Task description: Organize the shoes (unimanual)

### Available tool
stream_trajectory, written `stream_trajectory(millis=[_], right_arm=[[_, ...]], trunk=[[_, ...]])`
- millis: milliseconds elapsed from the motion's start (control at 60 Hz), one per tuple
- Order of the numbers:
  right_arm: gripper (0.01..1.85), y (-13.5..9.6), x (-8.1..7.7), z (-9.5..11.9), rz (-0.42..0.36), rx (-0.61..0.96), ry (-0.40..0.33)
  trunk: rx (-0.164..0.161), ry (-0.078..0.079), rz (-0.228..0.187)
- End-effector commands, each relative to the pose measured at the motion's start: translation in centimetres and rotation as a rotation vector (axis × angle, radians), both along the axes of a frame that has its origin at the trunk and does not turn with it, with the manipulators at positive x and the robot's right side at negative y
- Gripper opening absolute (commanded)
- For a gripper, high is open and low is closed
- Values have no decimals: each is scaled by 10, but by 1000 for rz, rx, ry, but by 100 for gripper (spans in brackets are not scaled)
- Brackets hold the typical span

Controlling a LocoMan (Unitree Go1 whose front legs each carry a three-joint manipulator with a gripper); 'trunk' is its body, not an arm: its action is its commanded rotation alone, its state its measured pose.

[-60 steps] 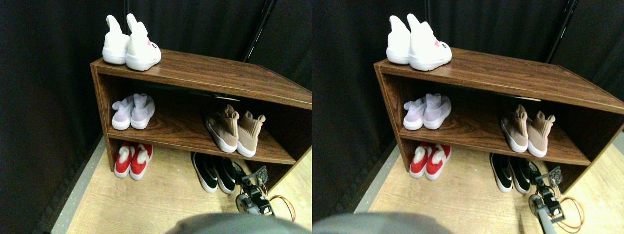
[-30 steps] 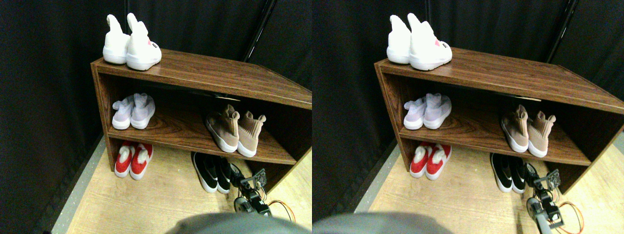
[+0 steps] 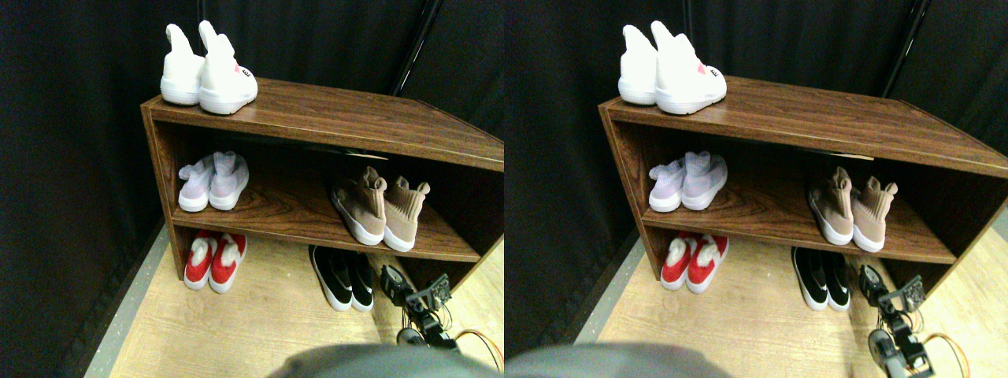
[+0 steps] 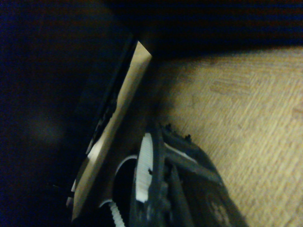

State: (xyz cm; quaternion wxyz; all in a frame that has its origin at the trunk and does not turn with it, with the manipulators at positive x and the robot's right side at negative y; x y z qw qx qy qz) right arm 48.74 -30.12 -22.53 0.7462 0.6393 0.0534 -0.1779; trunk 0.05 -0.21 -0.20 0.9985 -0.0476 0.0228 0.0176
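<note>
Rack: you've got a dark wood shoe rack (image 3: pixel 331 118) standing on a light wood-grain floor (image 3: pixel 260 323), black curtain behind it.
Top board: white high sock-shoes (image 3: pixel 206 71) sit side by side at its left end.
Middle shelf, left: a pale lilac pair (image 3: pixel 213 179), touching each other.
Middle shelf, right: the tan knit high sock-shoes (image 3: pixel 382 206), white soles, side by side, toes toward you.
Floor level, left: red shoes with white fluffy trim (image 3: pixel 214 258), paired up under the shelf.
Floor level, right: the black low slip-ons (image 3: pixel 342 277) with white soles, sitting together, toes poking out from under the shelf.
Right gripper (image 3: pixel 391 277): it's low over the floor just to the right of the black pair, near them, but you can't tell if it's touching.
Jaws: honestly can't tell if they're apart or closed; the wrist view only gives you the dark jaw frame (image 4: pixel 163 189) against the floor and a pale board edge (image 4: pixel 118 123).
Wiring: orange cable (image 3: pixel 480 342) trails on the floor behind the arm.
</note>
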Motion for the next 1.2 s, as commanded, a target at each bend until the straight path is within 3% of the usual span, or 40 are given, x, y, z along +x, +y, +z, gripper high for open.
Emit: stream_trajectory(millis=[17, 150, 400, 700, 983, 1200], right_arm=[[6, -2, -6, 24, 38, -41, -72], [6, -3, -25, 42, 114, -124, -124], [6, 3, -65, 65, 126, -136, -204], [6, 18, -110, 94, 227, -131, -330], [6, 35, -130, 121, 326, -143, -396], [6, 46, -126, 123, 337, -163, -425]], trunk=[[0, -23, -4], [7, -39, -12], [13, -67, -30], [18, -106, -49], [18, -123, -57], [14, -121, -51]])
